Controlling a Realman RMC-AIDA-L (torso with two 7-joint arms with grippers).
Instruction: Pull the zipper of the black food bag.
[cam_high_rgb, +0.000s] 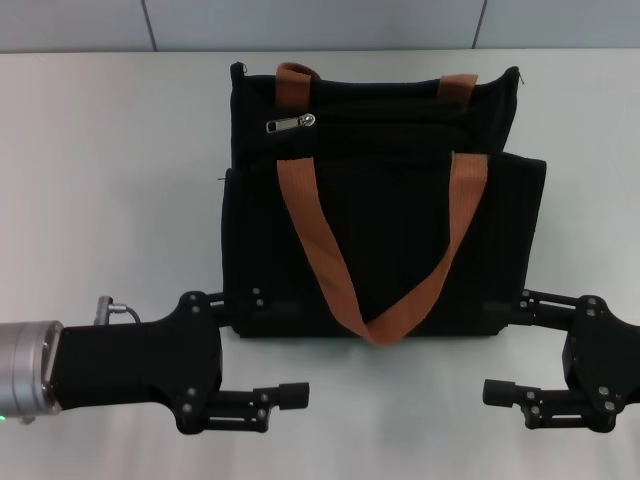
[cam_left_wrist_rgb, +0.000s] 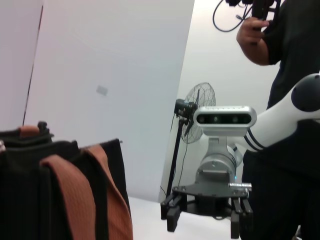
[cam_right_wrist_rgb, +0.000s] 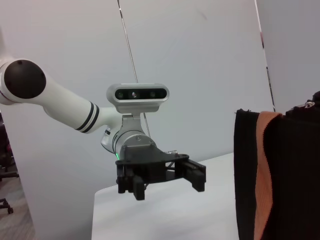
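The black food bag (cam_high_rgb: 380, 230) lies on the white table (cam_high_rgb: 110, 180) with its orange-brown strap handles (cam_high_rgb: 320, 250) draped over its front. The silver zipper (cam_high_rgb: 290, 125) sits at the left end of the track near the bag's top edge. My left gripper (cam_high_rgb: 278, 346) is open at the bag's near left corner, and my right gripper (cam_high_rgb: 505, 348) is open at the near right corner. Neither holds anything. The left wrist view shows the bag (cam_left_wrist_rgb: 20, 200) beside the right gripper (cam_left_wrist_rgb: 202, 220). The right wrist view shows the bag (cam_right_wrist_rgb: 295, 175) and the left gripper (cam_right_wrist_rgb: 162, 177).
A grey wall (cam_high_rgb: 320, 25) runs behind the table's far edge. In the left wrist view a person in black (cam_left_wrist_rgb: 285, 55) stands beyond the table beside a fan (cam_left_wrist_rgb: 200, 112).
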